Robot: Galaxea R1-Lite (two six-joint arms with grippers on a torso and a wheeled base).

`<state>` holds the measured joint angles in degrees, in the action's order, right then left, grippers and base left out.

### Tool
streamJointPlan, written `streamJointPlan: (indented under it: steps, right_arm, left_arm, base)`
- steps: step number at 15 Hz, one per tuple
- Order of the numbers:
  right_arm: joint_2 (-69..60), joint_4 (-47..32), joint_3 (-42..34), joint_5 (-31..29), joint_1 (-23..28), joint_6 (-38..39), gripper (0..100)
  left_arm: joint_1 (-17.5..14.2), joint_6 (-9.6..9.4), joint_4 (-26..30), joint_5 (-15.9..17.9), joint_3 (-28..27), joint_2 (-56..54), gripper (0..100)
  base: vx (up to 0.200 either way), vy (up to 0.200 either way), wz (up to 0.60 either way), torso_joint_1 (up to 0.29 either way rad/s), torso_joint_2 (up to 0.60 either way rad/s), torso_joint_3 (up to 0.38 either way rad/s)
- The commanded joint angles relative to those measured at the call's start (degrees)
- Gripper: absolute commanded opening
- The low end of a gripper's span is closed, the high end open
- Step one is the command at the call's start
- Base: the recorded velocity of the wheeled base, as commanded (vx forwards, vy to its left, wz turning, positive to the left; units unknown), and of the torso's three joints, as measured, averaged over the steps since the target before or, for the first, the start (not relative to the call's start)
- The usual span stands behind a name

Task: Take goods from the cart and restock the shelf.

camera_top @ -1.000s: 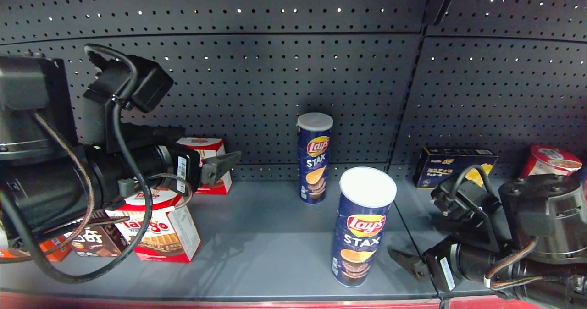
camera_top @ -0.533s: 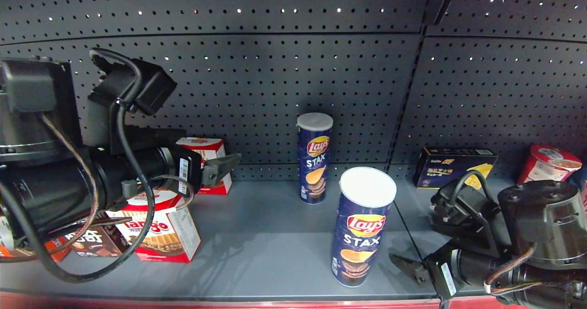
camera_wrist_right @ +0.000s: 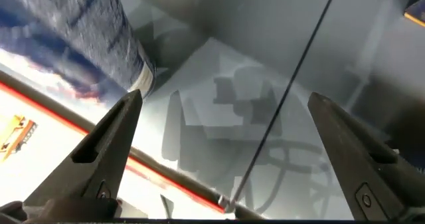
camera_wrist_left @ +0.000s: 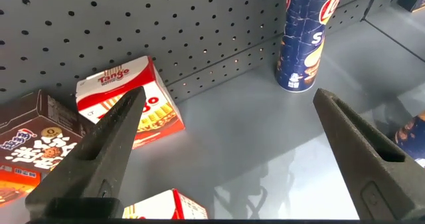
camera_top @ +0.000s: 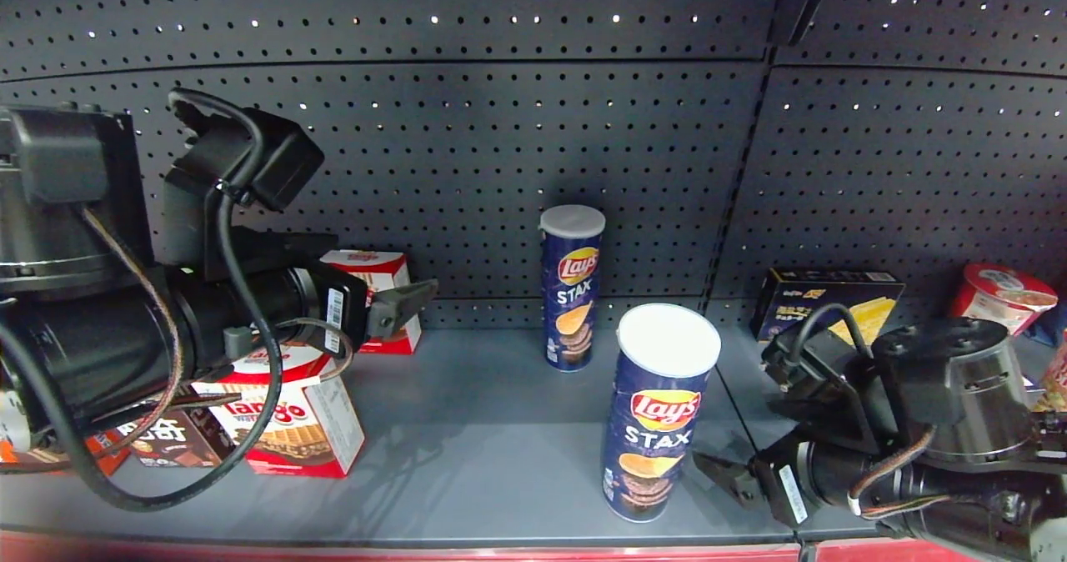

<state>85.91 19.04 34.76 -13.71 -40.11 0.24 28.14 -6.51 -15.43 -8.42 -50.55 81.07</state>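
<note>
Shelf [camera_top: 467,454] with a perforated back panel [camera_top: 500,153], goods and both arms, read from left to right.

Far left: a dark chocolate box [camera_top: 175,441] lies at the shelf's front, partly behind the left arm. Just beside it stands a red-and-white wafer box [camera_top: 292,420], turned at an angle. A second wafer box [camera_top: 375,274] stands farther back, against the back panel.

The left tool [camera_top: 413,295] hangs above the shelf in front of that rear wafer box. Its jaws are spread wide and hold nothing (the left wrist view shows bare shelf between them).

Centre: a blue chip can [camera_top: 571,295] stands upright near the back panel. A second chip can [camera_top: 658,429] stands upright nearer the front edge, slightly to the right and apart from the first.

Right of centre: the right tool [camera_top: 721,472] sits low over the shelf, just beside the base of the front can. Its jaws are open and empty. In the right wrist view the can's base lies close to one finger [camera_wrist_right: 113,151]; whether they touch cannot be told.

Far right: a dark box with yellow print [camera_top: 821,299] stands behind the right arm, close to the back panel. A red cup [camera_top: 1000,295] stands past it.
</note>
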Motion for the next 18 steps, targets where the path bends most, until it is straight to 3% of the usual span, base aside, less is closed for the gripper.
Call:
streamJointPlan:
  steps: [1, 18]
  right_arm:
    - [2.0, -0.1, 1.6, -0.2, -0.3, 0.0, 100]
    - [0.9, -0.1, 0.9, -0.2, -1.7, -0.1, 100]
  left_arm:
    - [-0.6, 0.01, 0.0, 0.1, 0.0, 0.3, 100]
    - [-1.1, -0.17, -1.4, 0.8, -0.3, 1.9, 100]
  base:
    - [0.0, 0.0, 0.0, 0.0, 0.0, 0.0]
    - [0.0, 0.0, 0.0, 0.0, 0.0, 0.0]
